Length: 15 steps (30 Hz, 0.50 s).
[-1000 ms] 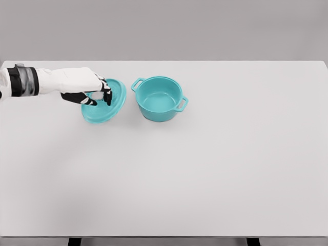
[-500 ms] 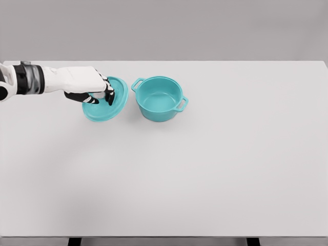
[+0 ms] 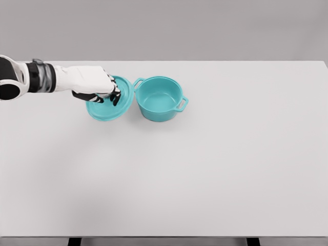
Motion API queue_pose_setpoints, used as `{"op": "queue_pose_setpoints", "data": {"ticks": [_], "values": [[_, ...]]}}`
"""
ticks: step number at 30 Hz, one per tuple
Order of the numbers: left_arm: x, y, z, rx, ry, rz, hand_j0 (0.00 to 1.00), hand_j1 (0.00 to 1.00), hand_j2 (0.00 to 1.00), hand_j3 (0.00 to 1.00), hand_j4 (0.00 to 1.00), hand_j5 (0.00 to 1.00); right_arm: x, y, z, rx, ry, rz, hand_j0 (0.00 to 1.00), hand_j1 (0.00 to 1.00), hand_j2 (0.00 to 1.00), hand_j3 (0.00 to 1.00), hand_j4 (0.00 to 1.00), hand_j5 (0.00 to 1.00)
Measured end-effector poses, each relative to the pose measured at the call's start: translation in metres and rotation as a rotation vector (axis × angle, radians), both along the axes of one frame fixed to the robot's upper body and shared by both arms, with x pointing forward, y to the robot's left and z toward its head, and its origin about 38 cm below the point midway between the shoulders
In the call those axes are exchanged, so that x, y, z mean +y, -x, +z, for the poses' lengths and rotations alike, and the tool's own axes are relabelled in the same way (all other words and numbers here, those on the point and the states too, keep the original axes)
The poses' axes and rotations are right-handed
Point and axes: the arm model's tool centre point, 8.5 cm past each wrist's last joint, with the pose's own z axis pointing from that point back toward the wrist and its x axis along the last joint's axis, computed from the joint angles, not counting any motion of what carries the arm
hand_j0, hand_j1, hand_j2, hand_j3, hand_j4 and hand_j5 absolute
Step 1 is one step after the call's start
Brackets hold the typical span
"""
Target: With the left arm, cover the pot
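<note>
White table (image 3: 205, 174) (teal pot (image 3: 160, 100) on it)

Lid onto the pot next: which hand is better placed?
Left. The left hand is gripping the lid, held tilted beside the open pot. No right arm is in view.

lid (image 3: 111, 106) knob under the left hand (image 3: 97, 86); arm cut off at left edge

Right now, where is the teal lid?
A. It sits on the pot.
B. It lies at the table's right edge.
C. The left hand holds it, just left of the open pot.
C: the left hand grips the lid beside the uncovered pot.
</note>
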Motion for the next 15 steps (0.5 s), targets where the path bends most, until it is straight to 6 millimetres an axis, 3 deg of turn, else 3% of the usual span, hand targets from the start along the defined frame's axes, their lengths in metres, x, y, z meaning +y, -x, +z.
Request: {"op": "queue_pose_setpoints", "data": {"ticks": [15], "values": [[-0.028, -0.011, 0.001, -0.023, -0.037, -0.026, 0.48, 0.48, 0.48, 0.48, 0.48, 0.48, 0.000, 0.000, 0.000, 0.000, 0.000, 0.000, 1.00, 1.00, 1.00, 1.00, 1.00, 1.00]]}}
